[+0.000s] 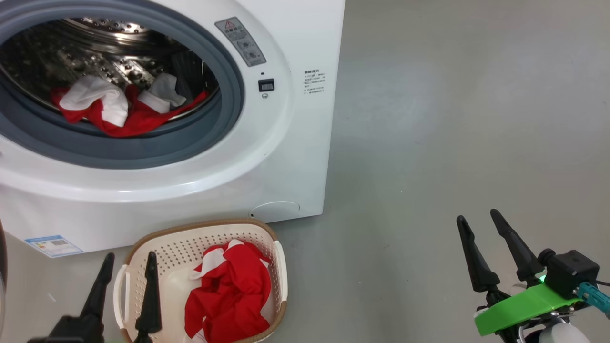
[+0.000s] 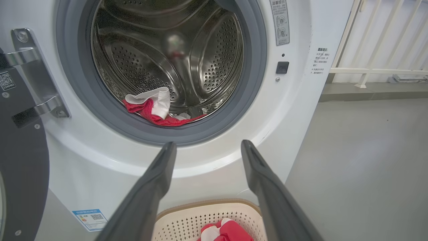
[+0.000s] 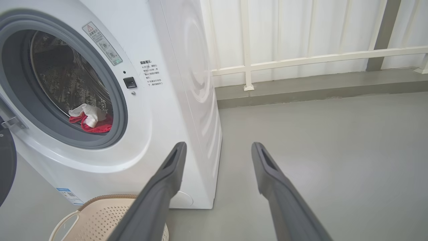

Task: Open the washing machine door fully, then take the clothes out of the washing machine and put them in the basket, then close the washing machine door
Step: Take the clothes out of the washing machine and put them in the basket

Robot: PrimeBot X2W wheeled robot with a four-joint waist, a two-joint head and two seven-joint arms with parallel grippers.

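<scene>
Machine: big white boxy front-loading washing machine [image 1: 286, 143], standing on the grey floor [image 1: 452, 119] with its mouth wide open, grey rubber ring [image 1: 228, 119] and perforated steel drum [image 2: 167, 60] plain to see.
Door: the large round washing machine door with the glossy black rim [image 2: 20, 167] is swung out to the machine's left. The left wrist view gives its metal hinge bracket [image 2: 36, 77], while the right wrist view catches just a dark sliver of the door at its edge.
Clothes in the drum: soft red garments with white panels [image 1: 119, 112] lie at the front lip of the drum, against the rubber ring.
Clothes in the basket: a second red-and-white heap [image 1: 228, 290] lies in the basket's right half. The head view takes in most of it, the left wrist view just the top.
Basket: small cream perforated plastic basket with a brown woven-look rim [image 1: 190, 243], on the floor just in front of the machine.
Left gripper [image 1: 131, 255]: dark fingers spread and empty, over the basket's left side. Its own camera faces the drum.
Right gripper [image 1: 477, 215]: fingers spread and empty, well off to the right over bare floor. Its camera looks past the machine's corner to a white railing [image 3: 317, 57].
</scene>
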